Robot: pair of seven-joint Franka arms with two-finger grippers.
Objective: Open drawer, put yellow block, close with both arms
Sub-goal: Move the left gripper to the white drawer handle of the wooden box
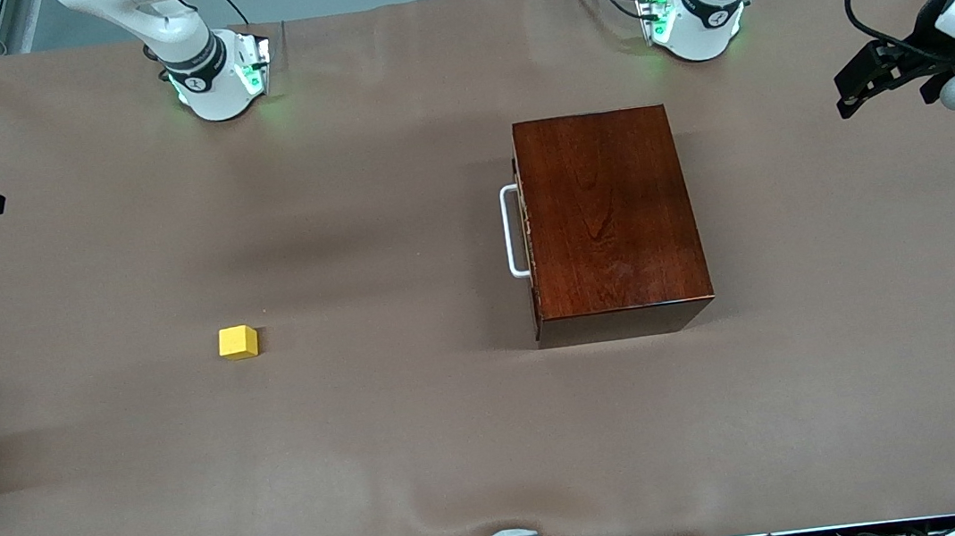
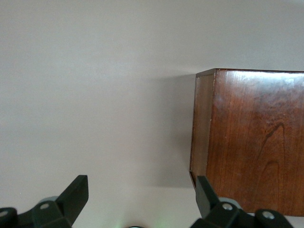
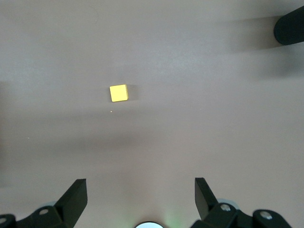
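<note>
Even, bright overhead lighting; all views sharp.
The glossy dark reddish-brown wooden box (image 1: 607, 217) shows faint sheen and casts soft shadows.

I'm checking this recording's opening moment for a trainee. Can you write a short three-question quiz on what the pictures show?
1. True or false: the drawer in the wooden box is pulled out.
2. Where is the yellow block? A) on the box B) on the table, toward the right arm's end C) in the right gripper
3. Fill in: both the left gripper and the right gripper are ____ and hold nothing.

Key
1. False: it is shut, only the white handle sticks out.
2. B.
3. open.
</note>
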